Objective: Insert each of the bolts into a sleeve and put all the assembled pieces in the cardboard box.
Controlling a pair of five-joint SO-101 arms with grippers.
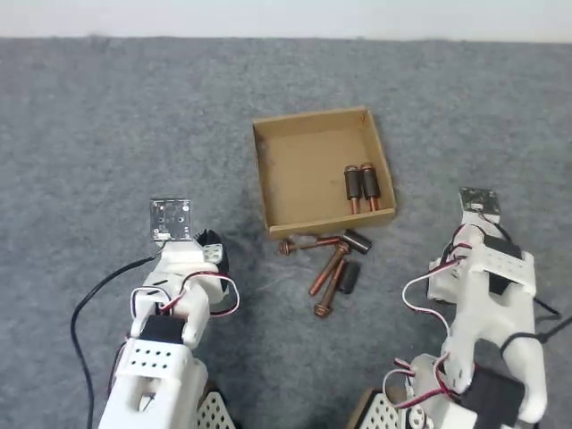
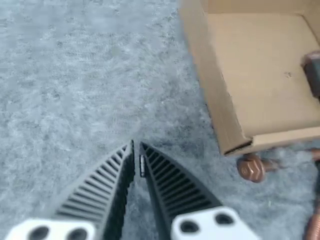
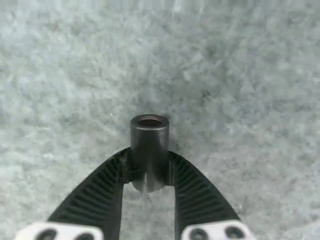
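Observation:
The cardboard box [image 1: 304,161] stands open at mid table, with two assembled pieces [image 1: 362,188] lying inside by its right wall. Just in front of it, three copper bolts [image 1: 328,267] and two dark sleeves [image 1: 348,276] lie loose on the carpet. My right gripper [image 3: 148,162] is shut on a third dark sleeve [image 3: 149,137], held upright over bare carpet to the right of the pile. Left of the box, my left gripper [image 2: 136,148] is shut with nothing in it. Beyond it I see the box's corner [image 2: 225,125] and a bolt head [image 2: 251,168].
Grey carpet [image 1: 116,116] covers the whole table. The left arm [image 1: 165,349] and right arm [image 1: 487,304] rise from the near edge, with cables trailing beside them. Open carpet lies left of the box and behind it.

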